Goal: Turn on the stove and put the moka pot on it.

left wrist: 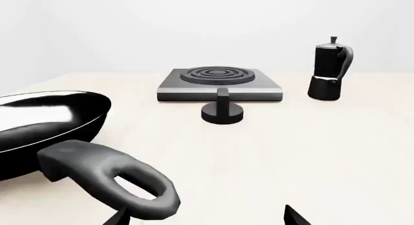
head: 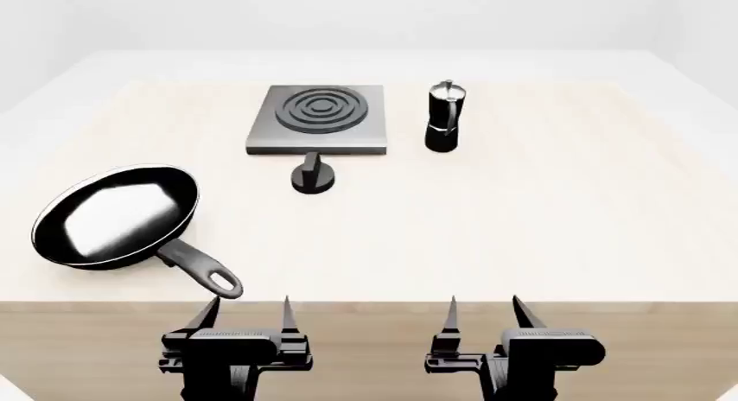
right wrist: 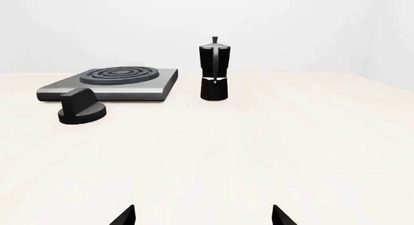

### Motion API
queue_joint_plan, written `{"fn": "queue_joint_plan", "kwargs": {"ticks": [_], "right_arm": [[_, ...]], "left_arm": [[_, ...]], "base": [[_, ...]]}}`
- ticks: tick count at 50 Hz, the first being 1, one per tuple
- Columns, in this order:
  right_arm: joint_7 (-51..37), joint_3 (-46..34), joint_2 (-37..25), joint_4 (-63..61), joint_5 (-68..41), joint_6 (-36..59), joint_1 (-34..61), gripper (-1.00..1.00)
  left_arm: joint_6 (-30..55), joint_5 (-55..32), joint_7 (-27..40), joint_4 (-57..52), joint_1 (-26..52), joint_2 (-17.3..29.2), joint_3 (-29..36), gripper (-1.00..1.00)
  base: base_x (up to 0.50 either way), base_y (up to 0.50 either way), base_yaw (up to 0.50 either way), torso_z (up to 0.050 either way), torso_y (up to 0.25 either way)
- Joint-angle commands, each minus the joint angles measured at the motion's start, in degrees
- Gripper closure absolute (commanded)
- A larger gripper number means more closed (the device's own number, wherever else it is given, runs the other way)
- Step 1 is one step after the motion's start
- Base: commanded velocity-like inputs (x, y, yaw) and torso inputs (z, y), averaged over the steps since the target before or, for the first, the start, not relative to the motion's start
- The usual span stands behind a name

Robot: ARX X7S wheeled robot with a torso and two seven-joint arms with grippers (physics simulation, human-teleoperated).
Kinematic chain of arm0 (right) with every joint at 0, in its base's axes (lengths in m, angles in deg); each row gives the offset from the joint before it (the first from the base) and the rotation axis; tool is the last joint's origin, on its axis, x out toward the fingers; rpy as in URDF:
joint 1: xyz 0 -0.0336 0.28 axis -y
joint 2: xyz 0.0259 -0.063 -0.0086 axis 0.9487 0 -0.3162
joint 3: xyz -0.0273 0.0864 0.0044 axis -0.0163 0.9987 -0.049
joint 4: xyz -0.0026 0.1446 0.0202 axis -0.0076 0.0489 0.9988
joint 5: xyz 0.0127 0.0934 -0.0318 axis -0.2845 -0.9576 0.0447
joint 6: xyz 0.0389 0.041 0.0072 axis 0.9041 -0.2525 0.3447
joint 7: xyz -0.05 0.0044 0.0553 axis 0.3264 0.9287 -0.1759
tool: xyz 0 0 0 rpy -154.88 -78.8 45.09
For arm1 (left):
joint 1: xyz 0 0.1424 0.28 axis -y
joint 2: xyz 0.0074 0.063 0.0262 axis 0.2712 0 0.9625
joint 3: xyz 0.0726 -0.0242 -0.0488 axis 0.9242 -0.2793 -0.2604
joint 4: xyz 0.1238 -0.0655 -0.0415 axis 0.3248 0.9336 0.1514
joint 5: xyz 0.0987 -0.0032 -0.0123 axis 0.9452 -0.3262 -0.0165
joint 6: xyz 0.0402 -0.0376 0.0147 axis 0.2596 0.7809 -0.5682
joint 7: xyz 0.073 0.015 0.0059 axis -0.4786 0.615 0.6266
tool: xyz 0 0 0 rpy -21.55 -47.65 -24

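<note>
— Black, round, and small: the stove's separate knob (head: 313, 178) sits just in front of the flat dark-grey stove plate with its ringed burner (head: 320, 117). How do I turn it cleanly?

— My left pincer (head: 245, 313) and right pincer (head: 486, 312) both hover spread apart and empty at the pale counter's (head: 554, 219) near edge. Align the prongs across the knob's raised rib, then rotate.

— And the black faceted moka pot with silver top (head: 444, 116)?

— Upright just right of the plate, long axis vertical, handle facing me.
</note>
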State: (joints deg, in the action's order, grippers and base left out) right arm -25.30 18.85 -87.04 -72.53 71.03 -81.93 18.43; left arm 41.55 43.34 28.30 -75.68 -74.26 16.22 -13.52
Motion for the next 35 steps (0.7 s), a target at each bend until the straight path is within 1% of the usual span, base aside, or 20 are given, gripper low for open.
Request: {"fn": "queue_joint_plan", "kwargs": {"ticks": [1, 4, 12, 15, 16, 17, 19, 20, 22, 23, 25, 27, 28, 31, 32, 34, 35], "right_arm": [[-0.59, -0.59, -0.49, 0.07, -0.50, -0.26, -0.17, -1.00], [-1.12, -1.81, -1.22, 0.16, -2.14, 0.16, 0.16, -1.00], [-2.31, -2.55, -2.88, -1.75, -3.87, 0.59, 0.16, -1.00], [-2.99, -3.63, -3.74, -2.80, -2.10, -0.22, 0.50, -1.00], [-3.18, -3.96, -4.04, -4.20, -1.57, 0.39, 0.73, -1.00], [-3.24, -3.98, -4.36, -6.94, -1.55, 1.40, 1.17, -1.00], [-2.00, -3.15, -4.22, -10.22, -5.25, 2.46, 1.63, -1.00], [-2.25, -3.61, -5.04, -14.96, -4.54, 6.49, 2.83, -1.00], [-2.36, -4.14, -5.84, -17.96, -3.76, 8.23, 4.08, -1.00], [-2.34, -4.09, -6.45, -21.51, -3.78, 11.07, 5.81, -1.00], [-3.18, -5.43, -7.81, -24.46, -0.16, 13.09, 7.69, -1.00], [-2.52, -4.79, -7.90, -26.99, -1.93, 15.40, 9.18, -1.00], [-2.54, -4.44, -8.39, -30.70, -1.91, 18.49, 11.26, -1.00], [-2.70, -3.87, -8.68, -33.65, -2.54, 21.00, 12.51, -1.00], [-2.31, -3.61, -9.02, -37.48, -3.32, 22.76, 13.22, -1.00], [-2.84, -3.60, -9.32, -39.94, -2.79, 24.59, 14.13, -1.00], [-2.58, -3.13, -9.45, -42.47, -3.69, 26.46, 15.10, -1.00]], "left_arm": [[-0.54, -3.03, 3.55, 0.38, 0.00, 3.04, 3.57, -1.00], [0.45, -2.21, 5.19, -0.81, 0.11, 3.42, 3.53, -1.00], [0.33, -3.26, 6.10, -0.86, 0.14, 4.24, 3.50, -1.00], [-0.02, -4.13, 6.07, -3.06, 0.23, 4.84, 3.10, -1.00], [0.57, -4.43, 6.25, -4.80, 0.29, 5.08, 2.82, -1.00], [3.10, -4.86, 6.12, -9.13, 0.42, 5.99, 2.53, -1.00], [5.38, -2.98, 6.83, -12.89, 0.77, 7.10, 3.03, -1.00], [7.66, -3.52, 7.13, -17.46, 1.53, 7.59, 2.21, -1.00], [10.32, -3.10, 7.37, -22.01, 2.56, 8.60, 1.91, -1.00], [12.51, -3.40, 7.48, -25.44, 3.39, 9.14, 1.31, -1.00], [13.39, -3.90, 7.23, -28.88, 4.22, 9.98, 0.66, -1.00], [15.57, -3.49, 7.73, -31.87, 4.90, 10.61, 0.23, -1.00], [17.73, -4.47, 7.19, -35.62, 5.88, 11.62, -0.48, -1.00], [18.72, -5.46, 6.38, -37.94, 6.75, 12.77, -0.86, -1.00], [21.33, -4.90, 6.79, -41.33, 7.82, 13.54, -1.06, -1.00], [22.21, -4.26, 6.88, -43.59, 8.36, 14.31, -0.87, -1.00], [24.03, -5.17, 7.01, -46.29, 9.22, 14.47, -1.79, -1.00]], "base": [[0.00, 0.00, 0.00, 0.000, 0.000], [0.00, 0.00, 0.00, 0.000, 0.000], [0.00, 0.00, 0.00, 0.000, 0.000], [0.00, 0.00, 0.00, 0.000, 0.000], [0.00, 0.00, 0.00, 0.000, 0.000], [0.00, 0.00, 0.00, 0.000, 0.000], [0.00, 0.00, 0.00, 0.000, 0.000], [0.00, 0.00, 0.00, 0.000, 0.000], [0.00, 0.00, 0.00, 0.000, 0.000], [0.00, 0.00, 0.00, 0.000, 0.000], [0.00, 0.00, 0.00, 0.000, 0.000], [0.00, 0.00, 0.00, 0.000, 0.000], [0.00, 0.00, 0.00, 0.000, 0.000], [0.00, 0.00, 0.00, 0.000, 0.000], [0.00, 0.00, 0.00, 0.000, 0.000], [0.00, 0.00, 0.00, 0.000, 0.000], [0.00, 0.00, 0.00, 0.000, 0.000]]}}
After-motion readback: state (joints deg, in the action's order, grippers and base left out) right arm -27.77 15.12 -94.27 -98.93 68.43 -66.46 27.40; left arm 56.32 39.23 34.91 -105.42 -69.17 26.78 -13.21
